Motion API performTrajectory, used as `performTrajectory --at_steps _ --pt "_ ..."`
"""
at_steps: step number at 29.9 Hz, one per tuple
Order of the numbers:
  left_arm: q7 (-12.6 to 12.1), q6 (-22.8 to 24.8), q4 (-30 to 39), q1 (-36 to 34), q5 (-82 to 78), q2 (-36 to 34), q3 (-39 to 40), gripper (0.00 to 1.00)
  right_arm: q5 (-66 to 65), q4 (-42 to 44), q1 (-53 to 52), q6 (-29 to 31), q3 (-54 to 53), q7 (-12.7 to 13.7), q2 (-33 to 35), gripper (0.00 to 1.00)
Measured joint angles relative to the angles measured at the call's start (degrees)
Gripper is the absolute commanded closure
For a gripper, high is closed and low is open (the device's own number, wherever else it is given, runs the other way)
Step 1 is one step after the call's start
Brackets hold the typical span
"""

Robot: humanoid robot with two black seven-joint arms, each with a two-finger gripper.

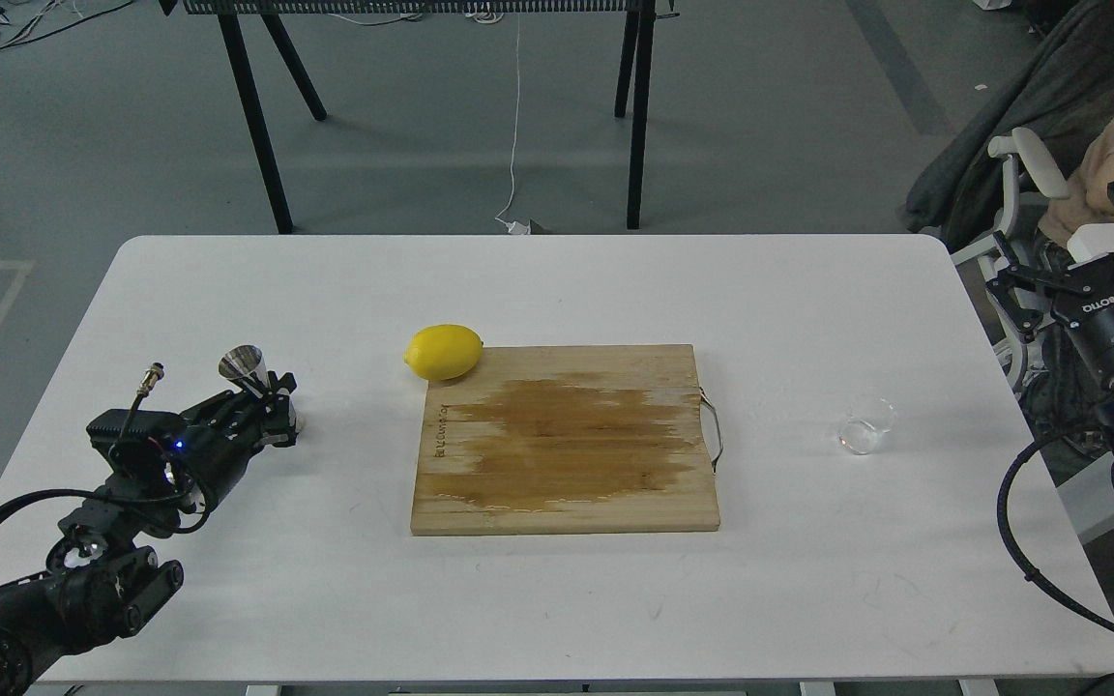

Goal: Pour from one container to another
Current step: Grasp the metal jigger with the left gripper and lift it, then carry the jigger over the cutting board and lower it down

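Observation:
The steel jigger [244,365] stands at the table's left, its open top cone showing above my left gripper [272,414]. The gripper's fingers are shut on its narrow waist, hiding the lower cone. The small clear glass cup [866,425] sits alone on the white table at the right, beyond the board's metal handle. My right gripper [1070,242] hangs off the table's right edge, well above and to the right of the cup, its fingers spread open and nothing between them.
A wooden cutting board [565,440] with a dark wet stain lies in the middle of the white table [557,280]. A lemon [443,351] rests at its far left corner. A chair and black table legs stand beyond the table.

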State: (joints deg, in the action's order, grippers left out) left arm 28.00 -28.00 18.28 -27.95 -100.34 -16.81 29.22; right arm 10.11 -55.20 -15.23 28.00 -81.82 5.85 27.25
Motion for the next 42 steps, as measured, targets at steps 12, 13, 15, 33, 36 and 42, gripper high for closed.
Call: performTrajectory --at_steps 12,13,15,33,36,42 --pt "0.00 0.00 0.82 -3.22 0.15 -1.63 0.05 0.90 0.00 0.00 0.02 0.00 0.00 0.03 0.00 0.02" --pt "0.00 0.00 1.20 -4.22 0.15 -1.96 0.08 0.90 0.00 0.00 0.00 0.00 0.00 0.03 0.00 0.02" --pt "0.00 0.00 3.07 -6.96 0.16 -2.58 0.11 0.90 0.00 0.00 -0.17 0.00 -0.05 0.04 0.00 0.02" --pt "0.00 0.00 23.29 -14.63 -0.36 7.31 -10.28 0.89 -0.26 0.72 -0.17 0.00 0.00 0.04 0.29 0.02" --pt "-0.01 0.00 23.28 -12.78 -0.35 10.09 -11.51 0.89 -0.29 0.71 -0.17 0.00 0.02 0.04 0.28 0.02" --pt "0.00 0.00 22.65 -9.61 -1.18 15.73 -11.98 0.89 -0.29 0.32 -0.22 0.00 0.17 0.04 0.18 0.02"
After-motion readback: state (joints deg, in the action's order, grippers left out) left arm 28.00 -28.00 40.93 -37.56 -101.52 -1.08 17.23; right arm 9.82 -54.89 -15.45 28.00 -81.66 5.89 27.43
